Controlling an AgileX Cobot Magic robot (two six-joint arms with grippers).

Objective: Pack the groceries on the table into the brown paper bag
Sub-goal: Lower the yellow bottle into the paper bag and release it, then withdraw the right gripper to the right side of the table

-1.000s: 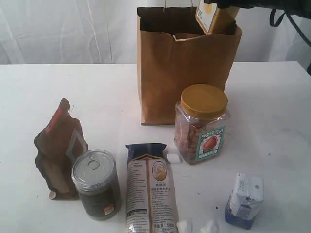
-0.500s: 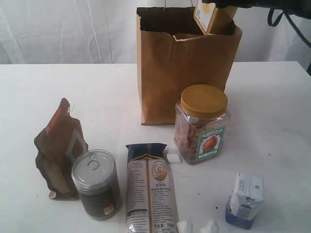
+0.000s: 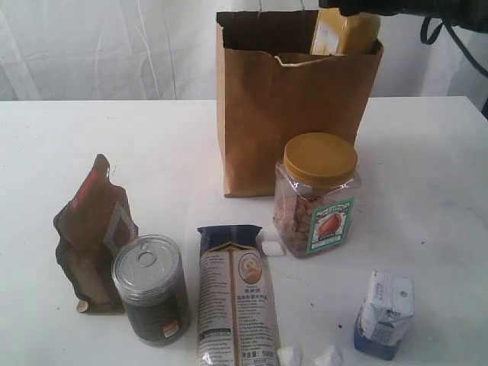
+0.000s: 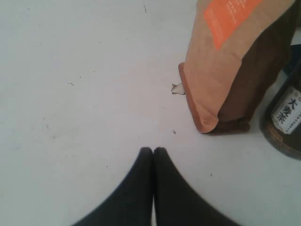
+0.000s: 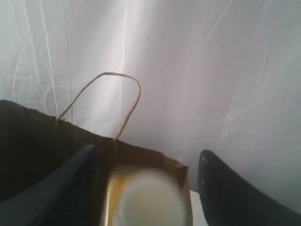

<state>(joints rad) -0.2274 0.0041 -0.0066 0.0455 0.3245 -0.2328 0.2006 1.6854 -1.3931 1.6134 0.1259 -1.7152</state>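
The brown paper bag (image 3: 293, 122) stands upright at the back of the table (image 3: 427, 168). The yellow grain bottle (image 3: 345, 32) sticks up out of the bag's mouth, blurred in the right wrist view (image 5: 150, 202). My right gripper (image 5: 148, 151) holds it between its fingers. In front stand the nut jar (image 3: 318, 194), noodle packet (image 3: 235, 297), dark can (image 3: 151, 290), brown pouch (image 3: 93, 229) and small carton (image 3: 385, 313). My left gripper (image 4: 153, 149) is shut and empty above the tabletop beside the pouch (image 4: 230, 66).
Small white lumps (image 3: 271, 248) lie by the jar and near the front edge (image 3: 290, 354). A white curtain (image 3: 99, 46) hangs behind the table. The bag's twisted handle (image 5: 120, 89) rises just past the right gripper.
The yellow bottle has turned and shifted slightly right at the bag's rim. The right jaws have widened slightly. The bag shifted a little.
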